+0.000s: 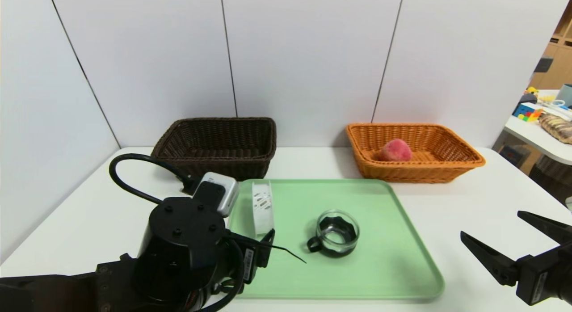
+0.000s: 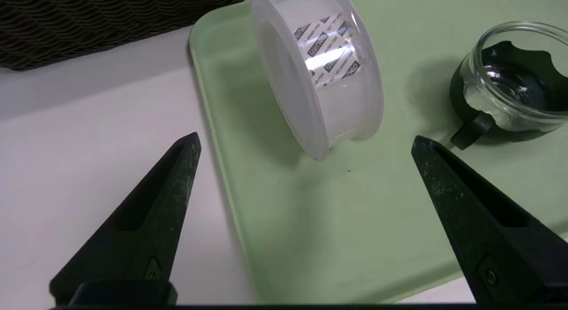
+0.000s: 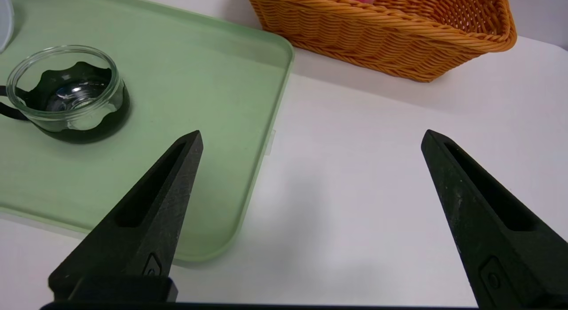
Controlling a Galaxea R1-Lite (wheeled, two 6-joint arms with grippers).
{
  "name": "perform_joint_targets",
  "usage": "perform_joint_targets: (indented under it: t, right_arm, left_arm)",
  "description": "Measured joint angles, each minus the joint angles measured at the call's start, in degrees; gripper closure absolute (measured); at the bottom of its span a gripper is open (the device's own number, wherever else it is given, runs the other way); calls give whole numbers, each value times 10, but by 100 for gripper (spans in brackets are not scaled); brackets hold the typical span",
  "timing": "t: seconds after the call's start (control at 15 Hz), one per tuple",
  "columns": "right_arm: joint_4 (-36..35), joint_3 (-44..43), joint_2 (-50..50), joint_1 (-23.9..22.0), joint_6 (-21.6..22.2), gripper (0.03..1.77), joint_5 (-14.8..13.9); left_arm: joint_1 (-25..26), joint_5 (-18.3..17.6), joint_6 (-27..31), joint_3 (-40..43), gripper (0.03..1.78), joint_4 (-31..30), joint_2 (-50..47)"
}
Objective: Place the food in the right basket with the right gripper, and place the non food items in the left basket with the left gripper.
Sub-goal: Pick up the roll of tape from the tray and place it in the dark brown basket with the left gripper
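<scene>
Green tray [image 1: 402, 276], worktop: white ring band [image 2: 319, 74] on edge at its left rim; glass cup [image 1: 337, 231] central. Peach [image 1: 395, 150] in orange basket [image 1: 464, 162]. Left claw [image 2: 306, 143] spread, empty, facing band; right claw [image 1: 491, 234] spread, idle right of tray. Risk: band rolls if nudged.
</scene>
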Motion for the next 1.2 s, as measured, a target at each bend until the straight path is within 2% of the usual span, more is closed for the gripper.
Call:
perform_joint_targets:
  t: [0.27, 0.67, 1.2]
  right_arm:
    - [0, 0, 0, 0, 0, 10, 0]
    - [1, 2, 2, 1, 0, 10, 1]
    - [1, 2, 4, 5, -5, 10, 1]
  left_arm:
    - [-14, 45, -33, -42, 12, 34, 34]
    - [-17, 78, -73, -95, 12, 103, 57]
    - [-17, 118, -100, -136, 12, 132, 85]
